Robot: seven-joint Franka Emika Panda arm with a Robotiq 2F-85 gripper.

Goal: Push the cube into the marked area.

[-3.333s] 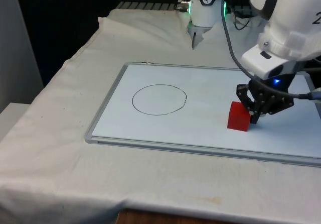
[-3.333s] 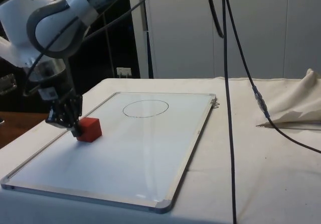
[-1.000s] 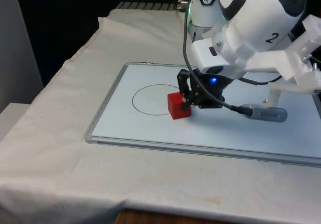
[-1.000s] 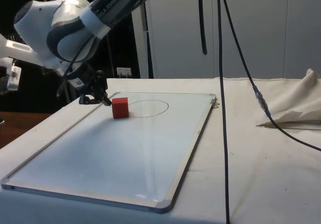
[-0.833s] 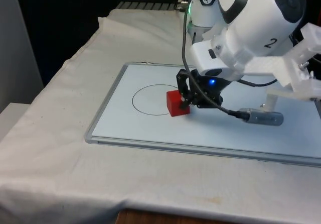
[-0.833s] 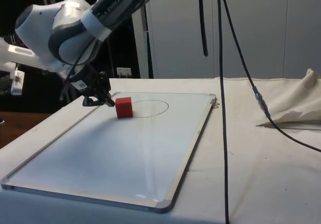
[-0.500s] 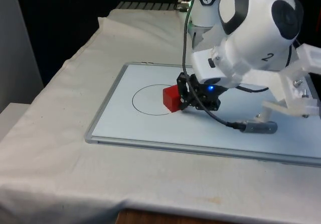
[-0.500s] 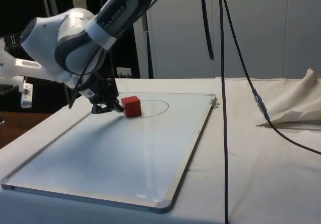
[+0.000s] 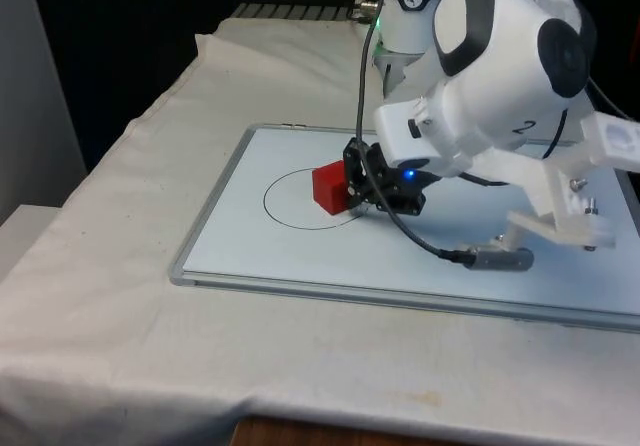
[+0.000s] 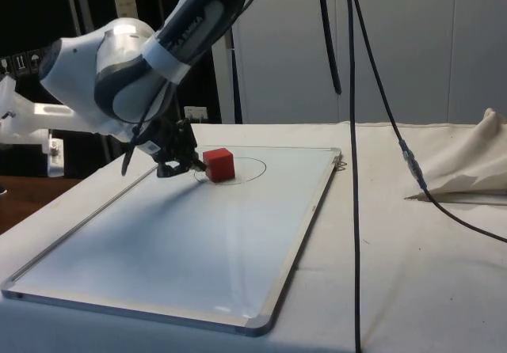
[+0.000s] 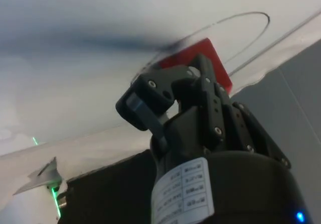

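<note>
Front view, frame centre: the black two-finger gripper (image 9: pixel 362 192), fingers closed together and holding nothing, bears on the small red cube (image 9: pixel 330 187) inside the hand-drawn black circle (image 9: pixel 285 212) on the white whiteboard (image 9: pixel 300 256); no further push is needed.

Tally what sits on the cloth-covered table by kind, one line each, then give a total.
Red cube: 1
Whiteboard: 1
Drawn circle: 1
Total: 3
</note>
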